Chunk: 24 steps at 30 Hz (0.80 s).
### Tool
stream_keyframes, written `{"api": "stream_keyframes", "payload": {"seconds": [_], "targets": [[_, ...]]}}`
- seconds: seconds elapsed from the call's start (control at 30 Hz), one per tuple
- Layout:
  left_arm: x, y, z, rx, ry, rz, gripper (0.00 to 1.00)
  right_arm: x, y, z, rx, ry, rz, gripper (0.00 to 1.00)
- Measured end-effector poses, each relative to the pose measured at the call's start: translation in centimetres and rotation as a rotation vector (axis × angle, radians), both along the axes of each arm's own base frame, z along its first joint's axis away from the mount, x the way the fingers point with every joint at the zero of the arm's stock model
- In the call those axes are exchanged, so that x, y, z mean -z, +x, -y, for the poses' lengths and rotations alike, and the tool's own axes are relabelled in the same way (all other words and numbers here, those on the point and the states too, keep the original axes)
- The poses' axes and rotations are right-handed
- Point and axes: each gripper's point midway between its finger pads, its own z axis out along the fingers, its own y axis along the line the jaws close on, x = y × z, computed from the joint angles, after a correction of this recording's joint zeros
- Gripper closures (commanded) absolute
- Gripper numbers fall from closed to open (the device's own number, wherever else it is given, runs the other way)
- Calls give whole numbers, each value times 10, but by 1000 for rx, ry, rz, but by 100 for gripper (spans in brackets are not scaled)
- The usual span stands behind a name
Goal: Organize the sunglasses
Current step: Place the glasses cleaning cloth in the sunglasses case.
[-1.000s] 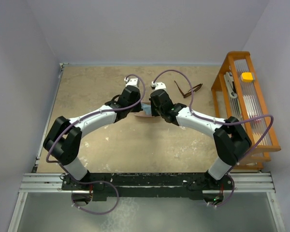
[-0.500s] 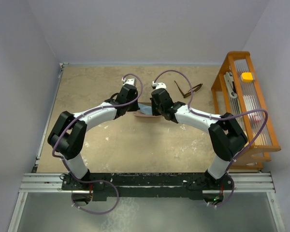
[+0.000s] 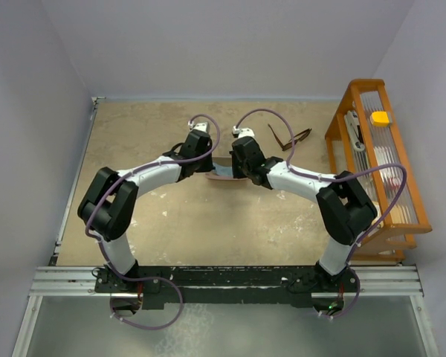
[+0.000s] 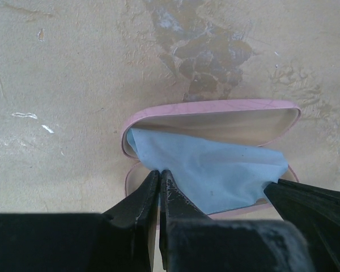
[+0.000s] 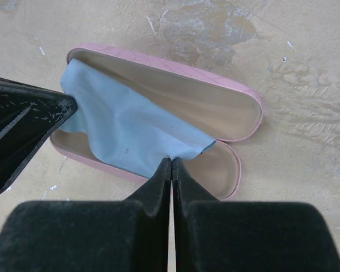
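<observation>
The sunglasses (image 3: pixel 288 138), thin dark brown frame with temple arms spread, lie on the table at the back right of my arms; neither wrist view shows them. A pink oblong case (image 4: pixel 215 107) (image 5: pixel 175 79) lies open between the grippers. A light blue cloth (image 4: pixel 215 170) (image 5: pixel 124 127) is spread over the open case. My left gripper (image 4: pixel 159 171) is shut on one edge of the cloth. My right gripper (image 5: pixel 171 159) is shut on the opposite edge. In the top view the case and cloth (image 3: pixel 221 172) show between the two wrists.
An orange wooden rack (image 3: pixel 357 93) stands along the right edge, holding white utensils and a yellow block (image 3: pixel 380 117). The tabletop (image 3: pixel 149 134) is tan and stained. Grey walls close in the back and sides.
Both arms have lowered their grippers slightly. The cloth stays held by both grippers over the case. The sunglasses have not moved.
</observation>
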Motion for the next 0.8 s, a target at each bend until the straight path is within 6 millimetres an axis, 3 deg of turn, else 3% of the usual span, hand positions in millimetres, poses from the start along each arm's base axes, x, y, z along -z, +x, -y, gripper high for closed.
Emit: {"api": "stream_keyframes", "payload": {"seconds": [0.37,0.8], "targets": [[17,-2,-1,2,20,-35,100,9,2,6,12,-4,-8,100],[24,-9,-3,11,33,-72,100,41,-18,19,17,-32,-69,100]]}}
